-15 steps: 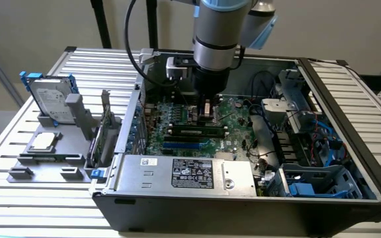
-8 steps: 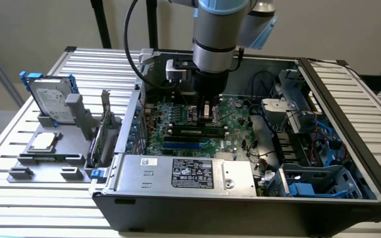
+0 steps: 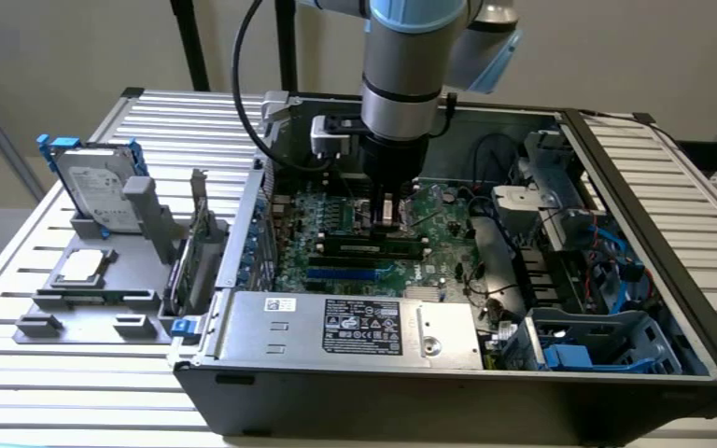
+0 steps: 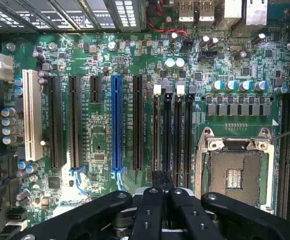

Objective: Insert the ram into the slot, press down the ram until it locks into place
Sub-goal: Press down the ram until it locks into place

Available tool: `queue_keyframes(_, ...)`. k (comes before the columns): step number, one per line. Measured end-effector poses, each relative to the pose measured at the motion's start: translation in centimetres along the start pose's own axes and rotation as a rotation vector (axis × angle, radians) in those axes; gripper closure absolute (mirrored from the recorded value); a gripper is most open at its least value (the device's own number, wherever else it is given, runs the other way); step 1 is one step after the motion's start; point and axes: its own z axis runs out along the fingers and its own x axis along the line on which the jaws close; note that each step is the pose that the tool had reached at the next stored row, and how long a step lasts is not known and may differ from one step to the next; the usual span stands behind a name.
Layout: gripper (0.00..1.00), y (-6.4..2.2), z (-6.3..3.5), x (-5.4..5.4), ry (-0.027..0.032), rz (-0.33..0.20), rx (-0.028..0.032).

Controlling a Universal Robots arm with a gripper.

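Hovering inside the open black metal PC case [image 3: 657,177], the black gripper [image 3: 390,213] has its fingers [image 4: 163,181] clenched together with nothing held, just above the thin dark green ram stick [image 3: 368,248] lying along a black motherboard slot [image 4: 157,131]. Glossy green motherboard [image 4: 100,140] around it: blue slot [image 4: 116,122], white slot [image 4: 31,115], square metal CPU socket [image 4: 233,172]; grey power supply box [image 3: 346,327] close by.

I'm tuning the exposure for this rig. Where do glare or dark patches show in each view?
Exterior view: bright glare on the ribbed table, with the case interior shadowed beneath the arm. Wrist view: the motherboard has a glare patch at lower left, the CPU socket frame glints, and the gripper reads near-black.
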Motion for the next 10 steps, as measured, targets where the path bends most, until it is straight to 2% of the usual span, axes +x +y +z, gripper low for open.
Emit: queue_keyframes(10,0.9,0.05,0.48,-0.02,0.0023,0.0,0.004)
